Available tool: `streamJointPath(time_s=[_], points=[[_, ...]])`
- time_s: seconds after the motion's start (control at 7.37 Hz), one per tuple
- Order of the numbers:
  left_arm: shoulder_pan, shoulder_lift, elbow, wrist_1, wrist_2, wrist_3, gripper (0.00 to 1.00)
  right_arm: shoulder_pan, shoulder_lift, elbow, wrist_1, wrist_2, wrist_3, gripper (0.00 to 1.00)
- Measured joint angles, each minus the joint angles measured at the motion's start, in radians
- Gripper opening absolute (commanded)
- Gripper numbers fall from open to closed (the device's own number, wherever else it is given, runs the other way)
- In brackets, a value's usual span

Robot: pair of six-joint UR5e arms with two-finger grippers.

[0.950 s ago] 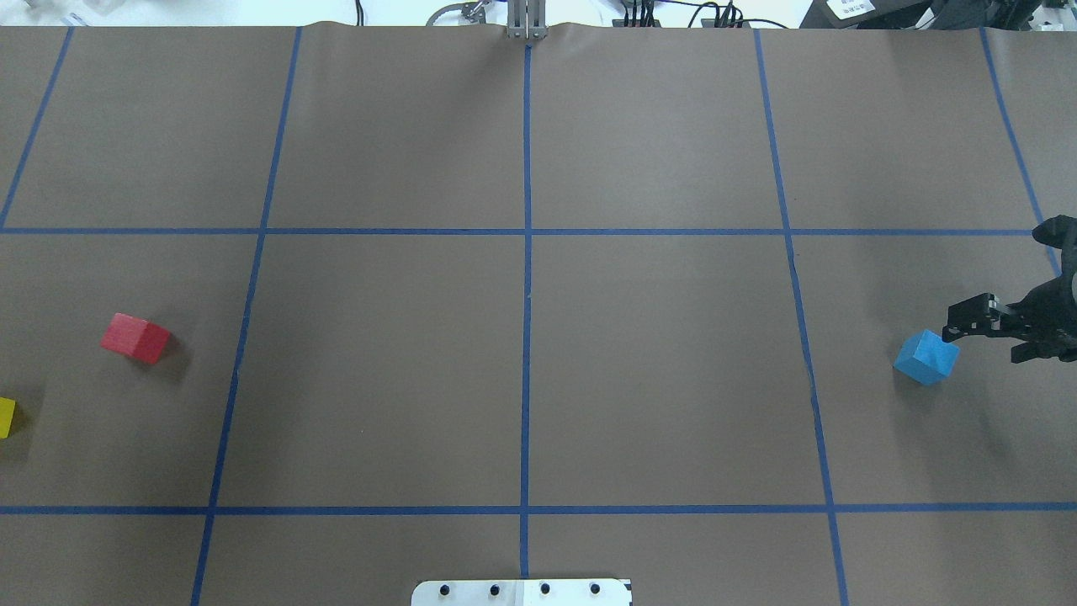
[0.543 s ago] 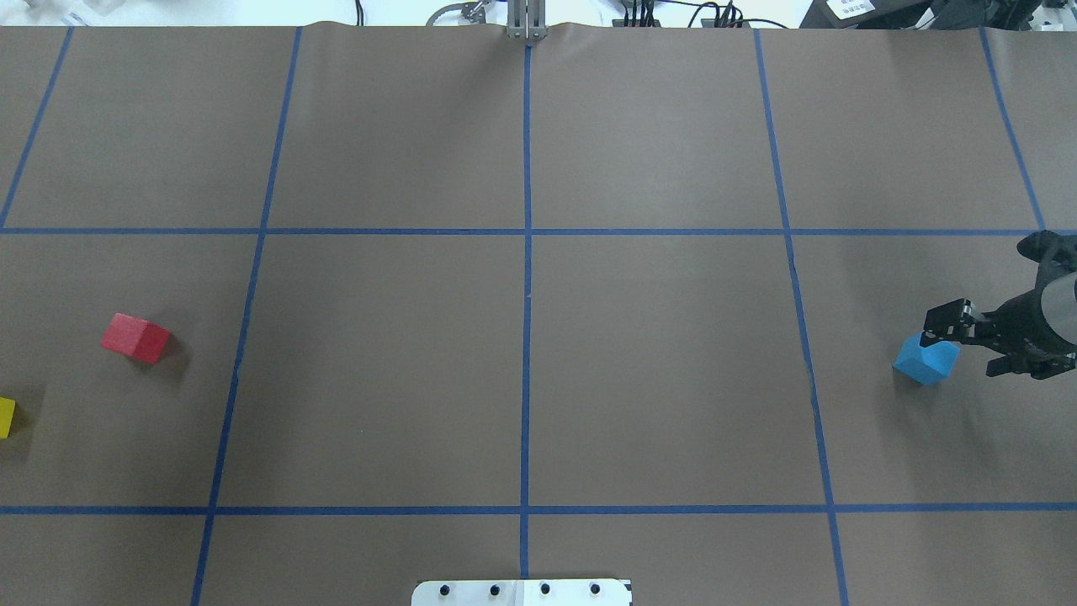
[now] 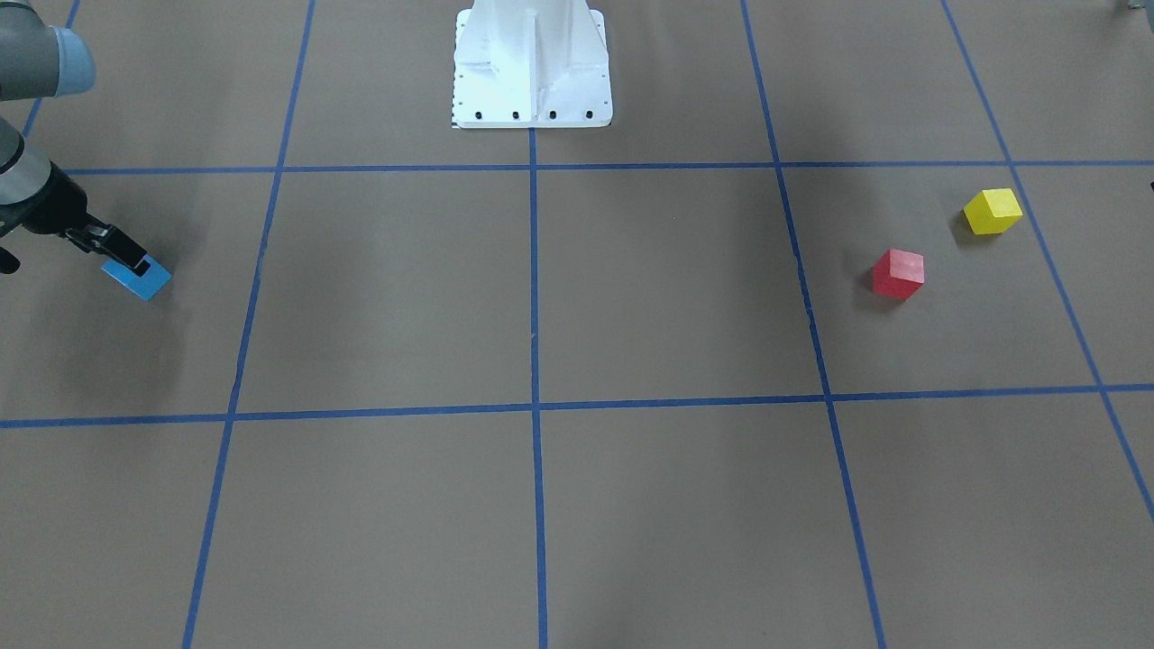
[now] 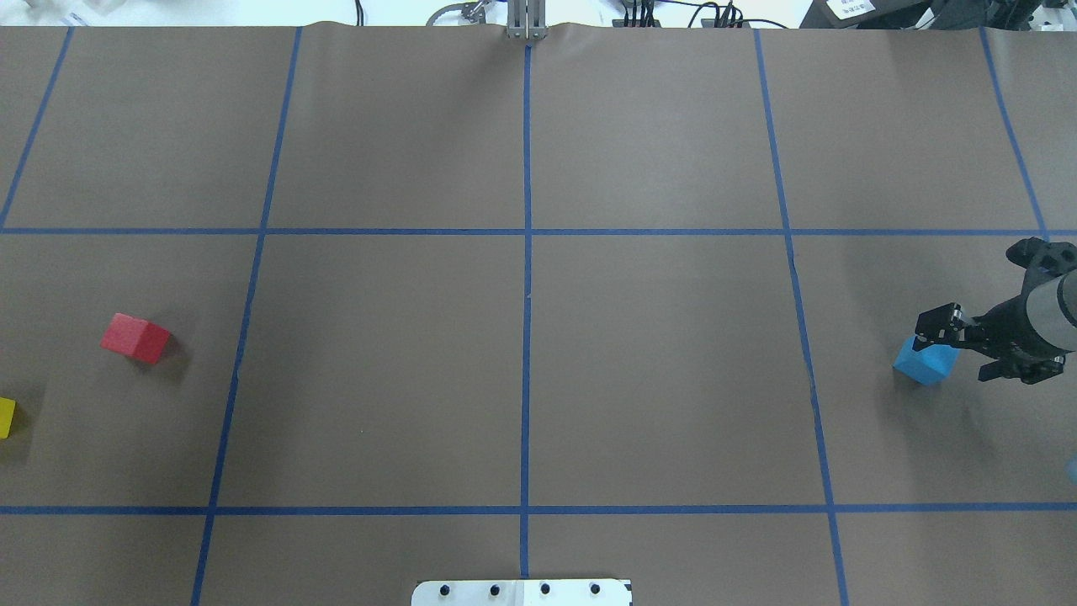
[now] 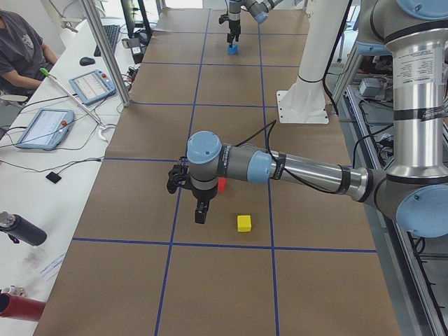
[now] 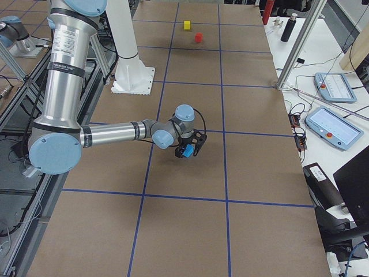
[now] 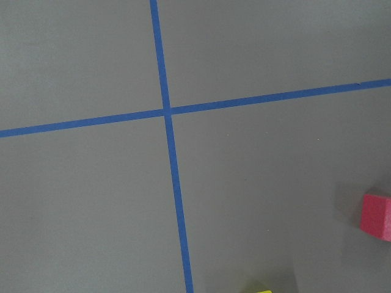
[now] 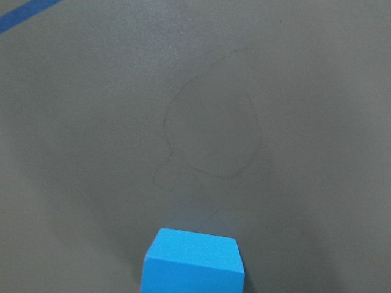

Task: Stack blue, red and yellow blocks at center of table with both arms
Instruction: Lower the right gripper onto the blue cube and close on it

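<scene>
1. Brown table (image 4: 656, 337), robot's right end: your right gripper (image 6: 190, 148) hangs spread-jawed, straddling the blue block (image 4: 924, 364) directly beneath.
2. Table centre lies well toward the robot's left.
3. Left gripper (image 5: 187, 196), grip unreadable, hovers near the red block (image 4: 135, 337); the yellow block (image 4: 5, 417) sits close by.

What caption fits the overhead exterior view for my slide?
Right gripper, fingers open, poised at the blue block; red block and yellow block lie far left.
</scene>
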Motion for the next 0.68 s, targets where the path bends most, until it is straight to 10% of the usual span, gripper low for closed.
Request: streamJointPath(time_s=[0.41,0.68], points=[[0.000,0.001,0.000,0.000,0.001,0.000,1.00,-0.015,0.036,-0.037,0.003,-0.001,0.034,0.89],[0.000,0.001,0.000,0.000,0.002,0.000,1.00,-0.016,0.039,-0.043,0.010,-0.001,0.039,0.08]])
